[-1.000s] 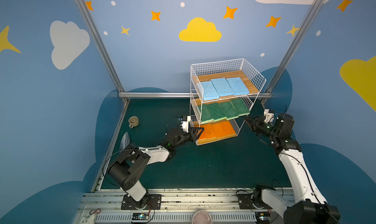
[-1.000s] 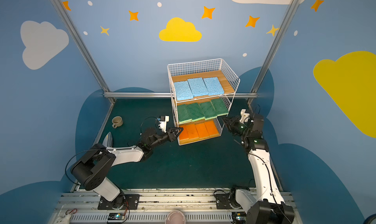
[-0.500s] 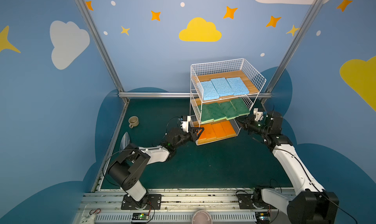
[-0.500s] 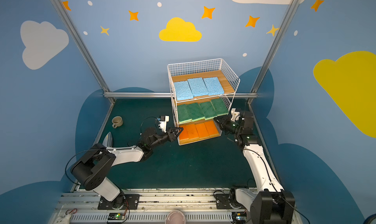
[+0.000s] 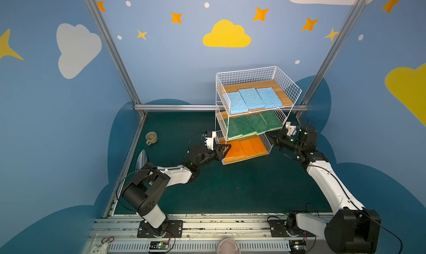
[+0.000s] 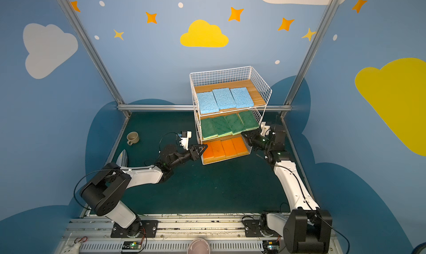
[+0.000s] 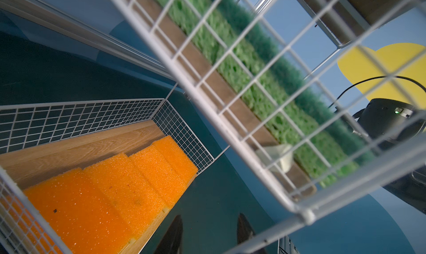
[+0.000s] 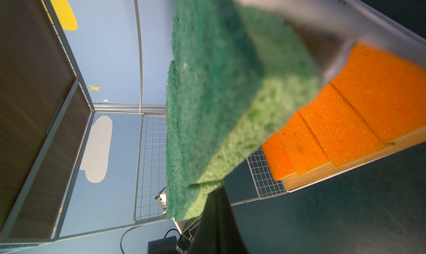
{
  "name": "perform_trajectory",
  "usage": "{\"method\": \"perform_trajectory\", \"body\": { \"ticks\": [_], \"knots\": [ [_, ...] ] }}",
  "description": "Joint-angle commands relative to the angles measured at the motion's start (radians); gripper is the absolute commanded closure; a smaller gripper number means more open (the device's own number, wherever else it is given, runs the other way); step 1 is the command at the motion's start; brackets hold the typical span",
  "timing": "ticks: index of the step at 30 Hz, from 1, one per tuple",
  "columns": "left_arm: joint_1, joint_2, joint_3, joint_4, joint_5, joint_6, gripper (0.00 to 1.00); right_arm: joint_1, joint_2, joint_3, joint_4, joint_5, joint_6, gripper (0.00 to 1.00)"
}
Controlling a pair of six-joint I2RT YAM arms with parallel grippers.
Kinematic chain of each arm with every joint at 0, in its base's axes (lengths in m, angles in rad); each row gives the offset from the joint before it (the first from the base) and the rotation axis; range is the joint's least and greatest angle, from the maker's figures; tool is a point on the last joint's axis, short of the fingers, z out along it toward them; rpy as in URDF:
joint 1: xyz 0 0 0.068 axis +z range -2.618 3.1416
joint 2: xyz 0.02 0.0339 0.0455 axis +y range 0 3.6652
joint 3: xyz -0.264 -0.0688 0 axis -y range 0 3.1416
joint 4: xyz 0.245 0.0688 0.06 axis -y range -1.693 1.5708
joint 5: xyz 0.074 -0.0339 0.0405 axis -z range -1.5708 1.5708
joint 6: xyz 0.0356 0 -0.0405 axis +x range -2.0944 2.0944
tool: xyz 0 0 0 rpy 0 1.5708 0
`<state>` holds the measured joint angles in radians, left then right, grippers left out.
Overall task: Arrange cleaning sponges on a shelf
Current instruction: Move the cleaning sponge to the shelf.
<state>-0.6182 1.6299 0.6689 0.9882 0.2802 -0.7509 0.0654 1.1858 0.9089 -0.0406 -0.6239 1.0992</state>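
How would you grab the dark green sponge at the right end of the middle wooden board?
By its near short edge, from the open front of the white wire shelf, one jaw above, one below. The dark green sponge lies flat, with wire grid along one long side and a neighbouring green sponge along the other.

White arm links [image 5: 177,174], black motor joints [image 5: 138,195], dark pointed fingers [image 7: 173,237]
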Motion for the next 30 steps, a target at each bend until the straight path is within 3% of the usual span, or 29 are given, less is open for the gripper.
{"method": "perform_trajectory", "body": {
  "ticks": [1,17,19,24,30],
  "knots": [
    [-0.016,0.011,0.000,0.011,0.044,-0.024,0.62,0.013,-0.003,0.025,0.029,0.003,0.000,1.00],
    [0.003,0.010,-0.002,0.015,0.046,-0.045,0.64,0.041,0.012,0.034,0.034,0.008,0.001,0.96],
    [0.015,0.011,0.000,0.014,0.048,-0.052,0.64,0.041,0.008,0.035,0.028,0.003,-0.005,0.90],
    [0.073,0.037,0.037,0.017,0.073,-0.085,0.64,0.039,-0.012,0.034,-0.020,-0.025,-0.049,0.61],
    [0.132,0.080,0.113,-0.007,0.088,-0.073,0.65,0.021,-0.031,0.045,-0.150,-0.111,-0.137,0.52]
  ]
}}
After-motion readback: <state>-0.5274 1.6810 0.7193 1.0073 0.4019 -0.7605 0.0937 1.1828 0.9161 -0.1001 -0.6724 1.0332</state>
